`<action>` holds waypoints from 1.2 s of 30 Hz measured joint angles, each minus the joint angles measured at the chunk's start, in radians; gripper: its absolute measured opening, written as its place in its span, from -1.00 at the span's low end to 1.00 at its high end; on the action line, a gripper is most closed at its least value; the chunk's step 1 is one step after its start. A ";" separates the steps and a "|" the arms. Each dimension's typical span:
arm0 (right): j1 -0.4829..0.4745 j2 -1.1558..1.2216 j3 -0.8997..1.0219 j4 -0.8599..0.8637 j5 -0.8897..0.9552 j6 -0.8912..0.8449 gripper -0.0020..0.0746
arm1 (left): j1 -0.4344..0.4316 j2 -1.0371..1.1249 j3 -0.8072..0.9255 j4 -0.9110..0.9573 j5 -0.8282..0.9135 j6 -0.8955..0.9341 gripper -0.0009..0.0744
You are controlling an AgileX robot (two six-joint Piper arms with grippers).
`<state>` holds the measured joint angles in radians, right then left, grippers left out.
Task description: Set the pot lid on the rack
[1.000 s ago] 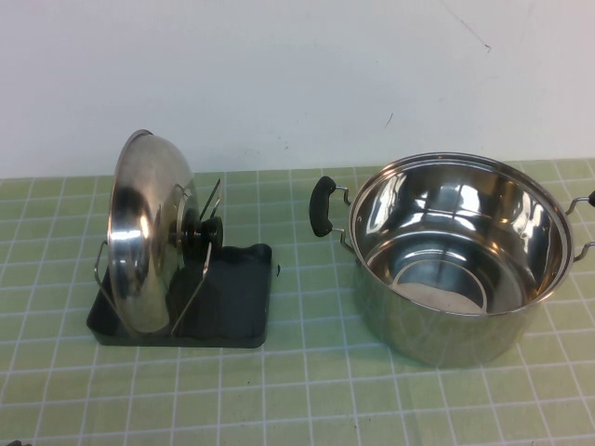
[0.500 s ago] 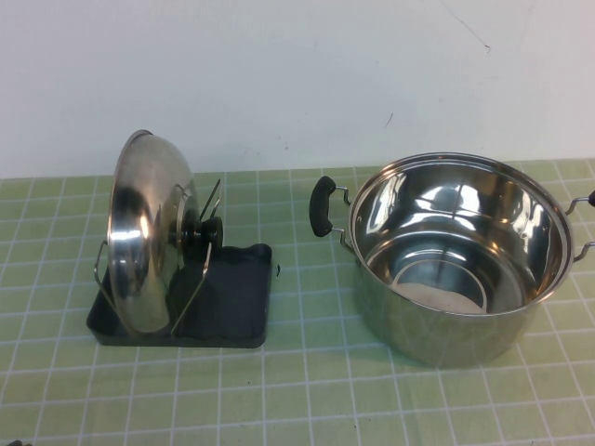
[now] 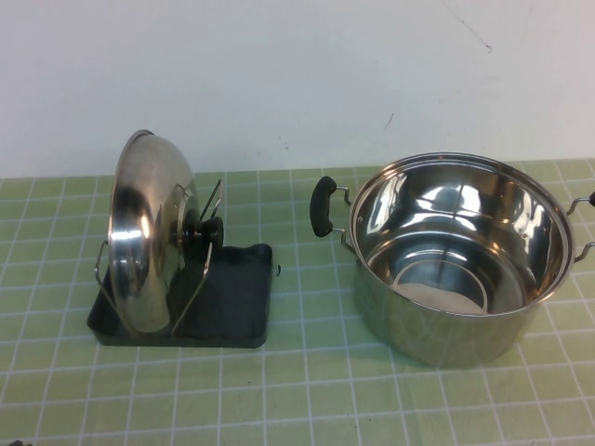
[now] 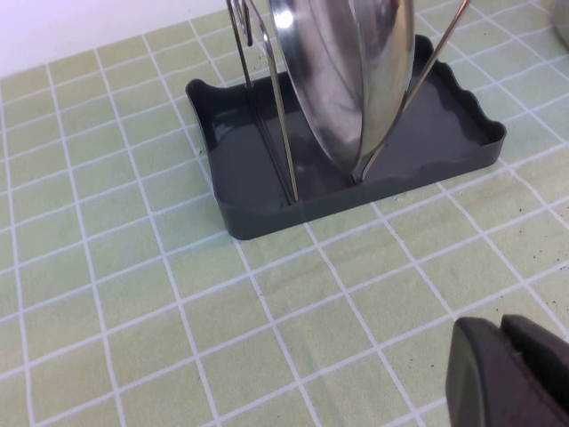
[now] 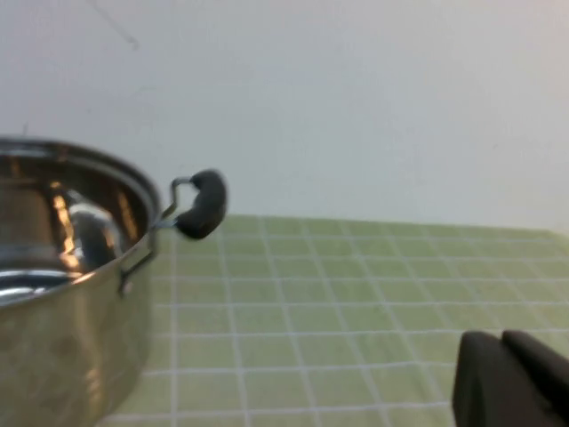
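On the left half of the green tiled tabletop (image 3: 307,381), the large round domed stainless-steel pot lid (image 3: 139,232) stands on edge in the small dark grey rectangular rack (image 3: 232,311), leaning between its thin upright wire prongs (image 3: 191,279). Its black round knob (image 3: 203,232) faces right, toward the pot. From the left wrist view the lid's lower rim (image 4: 356,98) sits down inside the tray, with a wire prong on either side of it.

To the right of the rack, well apart from it, a deep shiny steel pot (image 3: 456,255) sits uncovered, one black side handle (image 3: 322,206) pointing toward the rack. Its other black handle (image 5: 203,205) shows in the right wrist view.

Neither arm reaches into the high view. The left gripper (image 4: 511,374) shows only as a dark tip low in its own wrist view, hovering over bare tiles near the rack, its jaws pressed together and holding nothing. The right gripper (image 5: 511,378) appears the same way, beside the pot's far side, jaws closed and empty.
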<state>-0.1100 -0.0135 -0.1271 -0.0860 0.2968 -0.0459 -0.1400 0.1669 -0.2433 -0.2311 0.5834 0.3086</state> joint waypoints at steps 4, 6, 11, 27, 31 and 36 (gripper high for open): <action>0.074 0.000 0.108 0.059 -0.048 -0.027 -0.95 | 0.000 0.000 0.000 -0.002 0.000 0.000 -0.98; 0.109 0.000 0.142 0.059 -0.065 -0.001 -0.95 | 0.000 0.000 0.000 -0.002 0.000 0.000 -0.98; 0.205 0.000 0.154 0.015 -0.043 0.085 -0.95 | 0.000 0.000 0.000 -0.002 0.000 0.000 -0.98; 0.200 0.000 0.152 -0.126 0.047 0.182 -0.95 | 0.000 0.000 0.000 -0.002 -0.002 0.002 -0.98; 0.166 0.000 0.152 -0.130 0.049 0.182 -0.95 | 0.000 0.000 0.000 -0.002 -0.002 0.002 -0.98; 0.160 0.000 0.152 -0.132 0.049 0.182 -0.95 | 0.000 0.000 0.000 -0.002 -0.002 0.002 -0.98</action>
<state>0.0504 -0.0135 0.0252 -0.2179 0.3458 0.1360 -0.1400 0.1669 -0.2433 -0.2327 0.5819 0.3105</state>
